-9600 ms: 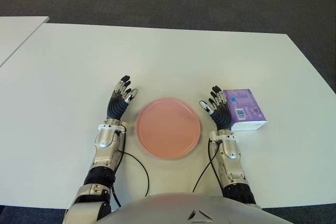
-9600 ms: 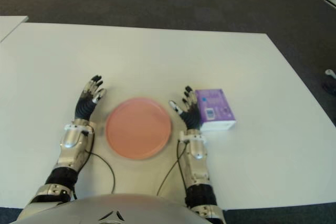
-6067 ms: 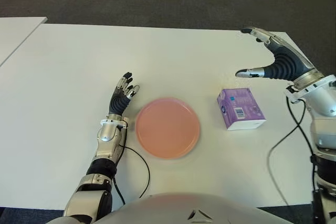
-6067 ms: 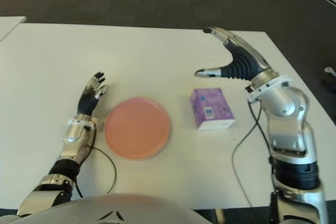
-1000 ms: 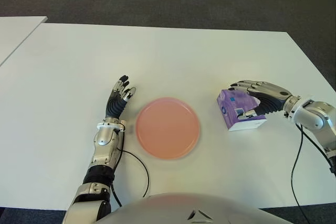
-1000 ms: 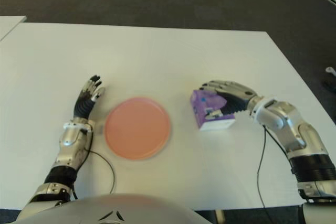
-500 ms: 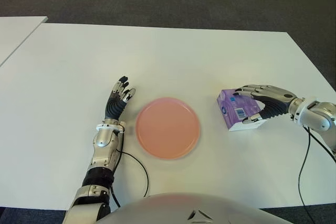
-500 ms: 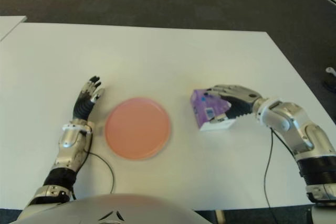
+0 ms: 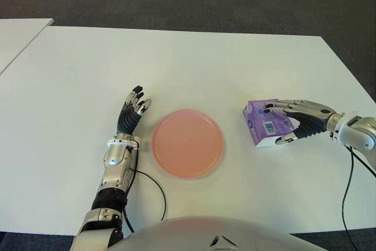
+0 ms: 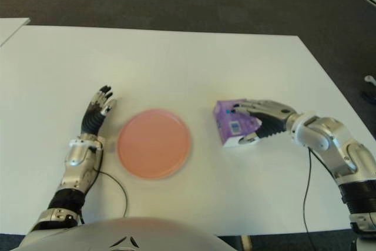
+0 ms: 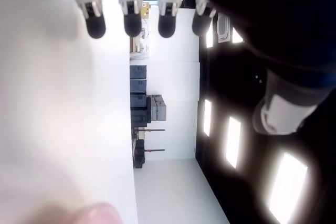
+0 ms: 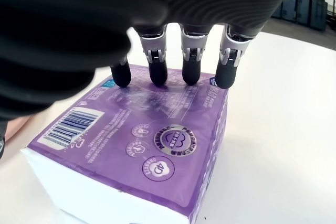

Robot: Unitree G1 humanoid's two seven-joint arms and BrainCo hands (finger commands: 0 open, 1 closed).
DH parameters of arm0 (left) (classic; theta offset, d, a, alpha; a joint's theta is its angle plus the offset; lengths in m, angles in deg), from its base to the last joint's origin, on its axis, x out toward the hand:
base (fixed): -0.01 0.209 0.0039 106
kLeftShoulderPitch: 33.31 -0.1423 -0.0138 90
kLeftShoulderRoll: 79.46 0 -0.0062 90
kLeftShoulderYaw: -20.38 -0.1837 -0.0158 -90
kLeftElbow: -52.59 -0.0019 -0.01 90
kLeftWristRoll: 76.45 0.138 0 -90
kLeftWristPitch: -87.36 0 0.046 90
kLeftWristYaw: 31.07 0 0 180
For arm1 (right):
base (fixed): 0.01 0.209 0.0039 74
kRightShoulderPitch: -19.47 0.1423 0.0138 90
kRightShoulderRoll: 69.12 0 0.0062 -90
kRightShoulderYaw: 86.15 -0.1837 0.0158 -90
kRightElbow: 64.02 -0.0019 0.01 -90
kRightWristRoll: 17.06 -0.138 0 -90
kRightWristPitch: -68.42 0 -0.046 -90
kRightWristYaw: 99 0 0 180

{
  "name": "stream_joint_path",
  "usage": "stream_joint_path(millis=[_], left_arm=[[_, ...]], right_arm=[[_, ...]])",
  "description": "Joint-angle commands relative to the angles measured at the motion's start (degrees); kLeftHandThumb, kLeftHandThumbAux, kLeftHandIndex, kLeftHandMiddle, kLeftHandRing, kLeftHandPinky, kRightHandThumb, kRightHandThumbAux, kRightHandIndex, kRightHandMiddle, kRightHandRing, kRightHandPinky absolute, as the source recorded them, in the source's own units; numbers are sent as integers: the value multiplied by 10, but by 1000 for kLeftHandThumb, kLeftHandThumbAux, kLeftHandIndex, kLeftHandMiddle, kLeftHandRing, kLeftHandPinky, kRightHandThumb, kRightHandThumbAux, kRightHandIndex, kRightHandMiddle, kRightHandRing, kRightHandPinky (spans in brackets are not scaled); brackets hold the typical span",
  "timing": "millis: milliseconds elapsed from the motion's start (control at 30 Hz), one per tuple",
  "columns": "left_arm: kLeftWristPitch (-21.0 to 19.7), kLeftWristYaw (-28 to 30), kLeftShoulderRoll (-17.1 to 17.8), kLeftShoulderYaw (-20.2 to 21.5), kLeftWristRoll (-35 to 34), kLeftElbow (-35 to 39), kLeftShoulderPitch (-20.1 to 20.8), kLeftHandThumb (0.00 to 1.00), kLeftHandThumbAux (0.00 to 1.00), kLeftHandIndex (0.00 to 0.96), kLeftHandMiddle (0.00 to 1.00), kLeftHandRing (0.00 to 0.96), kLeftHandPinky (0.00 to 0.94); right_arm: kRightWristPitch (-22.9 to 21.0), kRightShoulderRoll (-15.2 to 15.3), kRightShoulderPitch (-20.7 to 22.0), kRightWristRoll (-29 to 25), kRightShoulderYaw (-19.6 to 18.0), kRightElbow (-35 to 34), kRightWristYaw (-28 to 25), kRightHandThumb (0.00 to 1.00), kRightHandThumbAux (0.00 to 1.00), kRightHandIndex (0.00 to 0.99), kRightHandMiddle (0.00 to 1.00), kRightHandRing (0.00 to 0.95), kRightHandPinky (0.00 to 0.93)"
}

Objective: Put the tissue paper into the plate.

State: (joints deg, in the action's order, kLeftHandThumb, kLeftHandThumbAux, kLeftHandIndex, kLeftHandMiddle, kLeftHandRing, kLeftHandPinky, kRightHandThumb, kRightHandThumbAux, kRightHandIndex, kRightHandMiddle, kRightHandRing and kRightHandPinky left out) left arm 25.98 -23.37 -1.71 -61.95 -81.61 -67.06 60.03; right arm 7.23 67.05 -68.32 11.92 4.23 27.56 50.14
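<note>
Purple tissue pack [image 9: 268,122], plastic-wrapped with white sides and a barcode on its upper face: lies on the white tabletop [image 9: 194,69], to the right of the plate, apart from it, not in it.

Pink plate [image 9: 188,143], round: lies flat on the tabletop between the two hands, nothing in it.

Right hand [image 9: 302,121]: reaches in from the right edge to the pack. In the right wrist view four fingers [image 12: 157,69] are stretched over the purple top face with their tips touching it near the far edge. In the eye views the thumb shows low at the pack's near right side. The hand is cupped over the pack with the pack sitting on the tabletop; whether the grip has closed firmly cannot be told.

Left hand [image 9: 131,114]: shows just to the left of the plate, palm turned sideways toward the plate, fingers [image 11: 129,14] extended and relaxed, holding nothing.

Black cable [image 9: 154,189]: runs across the tabletop from the left forearm toward the robot's body.
</note>
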Motion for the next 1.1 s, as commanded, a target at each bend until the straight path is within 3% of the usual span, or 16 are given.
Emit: stream_joint_path(millis=[33,400,533,1100], left_arm=[[-20,12,0,-5,-4,-19,-19,0,548,0,0,0,0],[-24,6,3,-5,1,-17,-20,0,539,0,0,0,0],[-26,6,3,-5,2,-15,-20,0,538,0,0,0,0],[-26,7,2,-6,2,-15,-20,0,541,0,0,0,0]], right_arm=[[1,13,-26,0,-7,1,-6,203,340,0,0,0,0],[-1,10,-43,17,6,11,-3,215,340,0,0,0,0],[-4,-9,-50,43,27,22,16,200,329,0,0,0,0],[26,-24,-34,15,58,52,34,140,342,0,0,0,0]])
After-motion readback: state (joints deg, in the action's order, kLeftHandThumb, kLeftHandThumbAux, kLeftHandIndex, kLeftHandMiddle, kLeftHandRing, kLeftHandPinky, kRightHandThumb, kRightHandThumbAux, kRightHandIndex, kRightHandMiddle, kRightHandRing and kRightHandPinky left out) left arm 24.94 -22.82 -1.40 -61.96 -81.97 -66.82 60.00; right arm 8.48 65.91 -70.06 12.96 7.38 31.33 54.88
